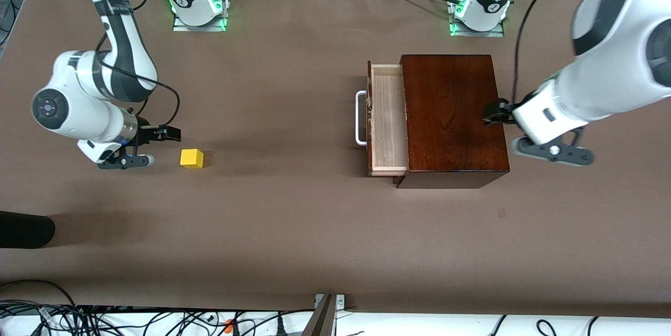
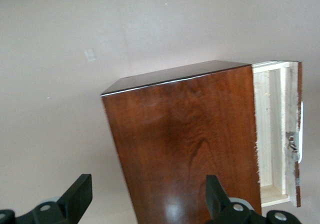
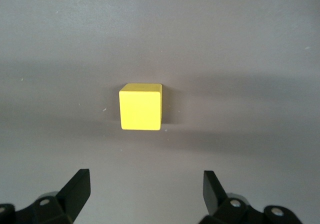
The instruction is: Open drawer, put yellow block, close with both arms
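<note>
I count 1 yellow block (image 1: 192,158), 1 drawer (image 1: 388,119) and 1 wooden box (image 1: 451,116). The drawer stands pulled out at center right of the front view — nothing in it. My right gripper (image 1: 149,146) sits spread wide and holding nothing, just beside the block at left; my left gripper (image 1: 503,126), fingers apart and holding nothing, hovers at the box's edge.

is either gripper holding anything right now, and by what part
Nothing is held. The right gripper is open short of the yellow block; the left gripper is open over the box.
</note>
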Motion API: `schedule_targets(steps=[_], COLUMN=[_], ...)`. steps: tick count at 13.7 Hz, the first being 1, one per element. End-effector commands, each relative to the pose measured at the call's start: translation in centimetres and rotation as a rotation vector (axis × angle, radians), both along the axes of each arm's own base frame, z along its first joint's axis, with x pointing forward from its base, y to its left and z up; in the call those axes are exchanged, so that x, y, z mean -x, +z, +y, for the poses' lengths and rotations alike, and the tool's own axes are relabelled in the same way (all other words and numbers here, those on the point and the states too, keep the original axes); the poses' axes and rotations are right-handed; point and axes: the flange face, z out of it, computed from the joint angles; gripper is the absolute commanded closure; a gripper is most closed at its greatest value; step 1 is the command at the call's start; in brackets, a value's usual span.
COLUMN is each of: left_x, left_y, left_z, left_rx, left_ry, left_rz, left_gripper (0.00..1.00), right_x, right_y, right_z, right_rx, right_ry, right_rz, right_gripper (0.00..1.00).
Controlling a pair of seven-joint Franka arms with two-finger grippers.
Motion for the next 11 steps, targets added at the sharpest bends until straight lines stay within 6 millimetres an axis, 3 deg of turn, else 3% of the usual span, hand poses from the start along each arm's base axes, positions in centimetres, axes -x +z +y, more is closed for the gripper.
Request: schedule_targets(steps=[1, 2, 4, 8, 9, 11], left_x=[0.2, 0.6, 2.1, 7.2, 8.4, 11.0], left_y=[0.2, 0.9, 1.3, 0.8, 0.8, 0.2], left_z=[3.7, 3.3, 5.3, 7.0, 8.2, 8.0], left_rx=[0.039, 0.038, 0.027, 0.008, 0.008, 0.021], left_ry=[-0.08, -0.117, -0.076, -0.024, -0.001, 0.001], left_rz=[0.01, -0.001, -0.018, -0.073, -0.093, -0.149], left_gripper=[0.0, 0.0, 0.0, 0.0, 0.0, 0.0], right_x=[-0.2, -0.4, -0.6, 0.2, 0.3, 0.4], right_y=[-1.4, -2.3, -4.3, -6.2, -6.8, -7.9], right_z=[1.4, 2.1, 2.6, 3.2, 3.1, 2.8], right_rx=[-0.007, -0.004, 0.008, 0.012, 0.014, 0.02], right_ry=[-0.043, -0.044, -0.067, -0.061, -0.053, -0.05], right_rz=[-0.023, -0.036, -0.062, -0.081, -0.088, -0.107], right_gripper=[0.0, 0.0, 0.0, 0.0, 0.0, 0.0])
